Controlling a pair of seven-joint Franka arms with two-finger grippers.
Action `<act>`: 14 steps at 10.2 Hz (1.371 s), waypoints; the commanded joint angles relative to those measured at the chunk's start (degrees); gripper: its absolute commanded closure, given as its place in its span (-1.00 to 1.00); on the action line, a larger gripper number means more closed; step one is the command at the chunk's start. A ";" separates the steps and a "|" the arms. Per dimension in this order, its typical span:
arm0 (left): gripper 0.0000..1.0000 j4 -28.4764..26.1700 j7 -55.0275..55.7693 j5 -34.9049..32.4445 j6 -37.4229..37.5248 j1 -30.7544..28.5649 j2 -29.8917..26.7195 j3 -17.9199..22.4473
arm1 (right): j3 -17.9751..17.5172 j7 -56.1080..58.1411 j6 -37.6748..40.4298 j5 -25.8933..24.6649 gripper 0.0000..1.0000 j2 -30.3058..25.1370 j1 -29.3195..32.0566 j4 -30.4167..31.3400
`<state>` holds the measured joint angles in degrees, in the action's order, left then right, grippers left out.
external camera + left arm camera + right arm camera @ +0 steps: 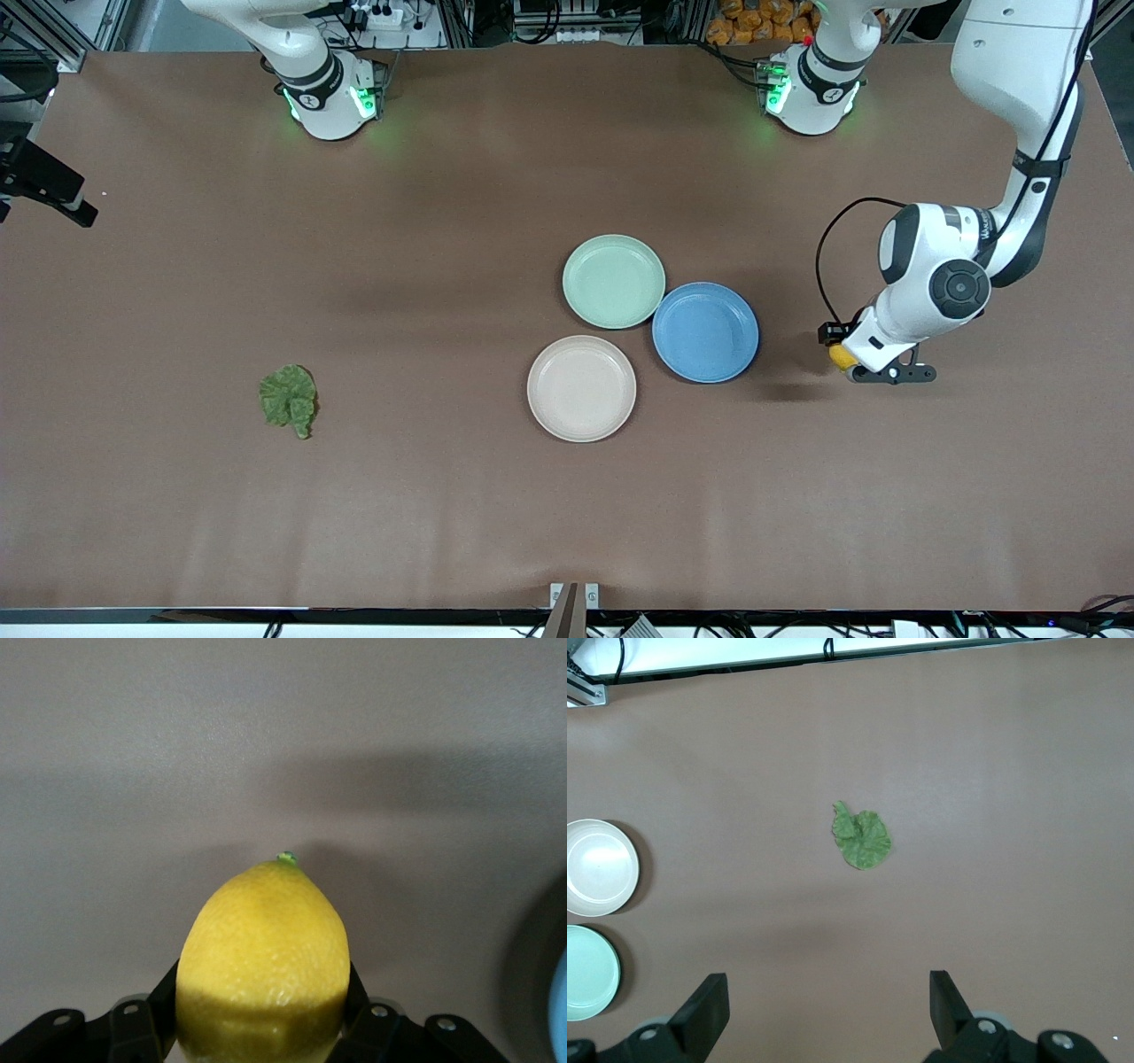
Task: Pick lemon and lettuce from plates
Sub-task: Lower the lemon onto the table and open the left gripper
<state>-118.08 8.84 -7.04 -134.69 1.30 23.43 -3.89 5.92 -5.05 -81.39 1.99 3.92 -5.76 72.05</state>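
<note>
The yellow lemon [840, 355] is held in my left gripper [843, 361], low over the bare table beside the blue plate, toward the left arm's end. In the left wrist view the lemon [263, 966] fills the space between the black fingers of my left gripper [263, 1001]. The dark green lettuce [290, 400] lies flat on the table toward the right arm's end, apart from the plates. My right gripper [828, 1001] is open and empty, high over the table, with the lettuce [863, 838] below it. The mint plate [613, 281] and the beige plate [581, 388] are both empty.
A blue plate [705, 331] touches the mint plate; its edge shows in the left wrist view [560, 1010]. The right wrist view shows the beige plate [601, 866] and the mint plate [589, 973] at its edge. The right gripper shows at the left edge of the front view.
</note>
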 commanded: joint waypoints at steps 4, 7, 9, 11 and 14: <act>-1.00 1.71 0.38 -1.74 -0.48 -1.39 -0.57 -0.86 | 1.81 0.65 -1.57 -0.41 -1.00 -4.89 -0.84 12.12; -1.00 3.20 0.57 -0.87 -0.48 -1.74 -6.54 -0.86 | 1.81 0.56 -2.72 -0.32 -1.00 -5.33 -1.01 14.17; -1.00 2.51 5.45 0.09 -0.40 -1.65 -10.84 -1.03 | 1.81 0.65 -2.72 -0.32 -1.00 -5.16 -1.19 14.34; -1.00 -2.73 7.16 0.45 -0.22 -1.82 -17.24 -1.82 | 1.81 0.65 -3.94 -0.32 -1.00 -5.24 -1.28 16.00; -1.00 -11.37 6.81 0.54 -0.05 -1.04 -27.28 -1.30 | 1.63 0.74 -5.18 -1.37 -1.00 -5.24 -2.15 16.80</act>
<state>-123.78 15.12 -7.34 -134.68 0.07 2.63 -5.14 7.30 -4.87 -85.58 1.85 0.69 -6.79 86.71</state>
